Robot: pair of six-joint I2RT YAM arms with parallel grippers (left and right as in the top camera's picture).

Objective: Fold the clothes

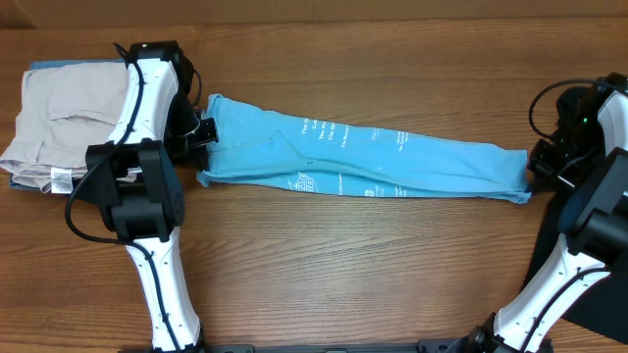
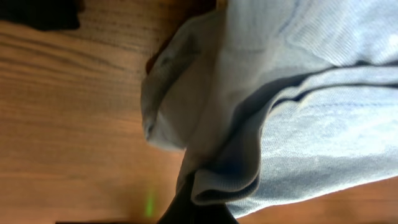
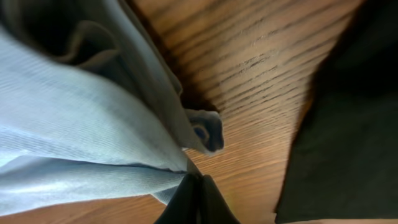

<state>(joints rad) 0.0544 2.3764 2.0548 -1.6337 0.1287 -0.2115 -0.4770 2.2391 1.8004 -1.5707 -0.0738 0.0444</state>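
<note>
T-shirt (image 2: 298, 118) is pinched by left gripper (image 2: 198, 200) and right gripper (image 3: 194, 194); only overhead shows trousers (image 1: 69, 116).

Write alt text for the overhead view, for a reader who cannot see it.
A light blue T-shirt, folded into a long narrow strip, lies stretched across a wooden table, with the left gripper pinching one end and the right gripper the other. Folded beige trousers sit beside the left arm.

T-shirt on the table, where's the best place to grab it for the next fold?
At its two short ends, coming in from outside each: the T-shirt lies as a long narrow strip, and the left gripper and right gripper pinch it there.
</note>
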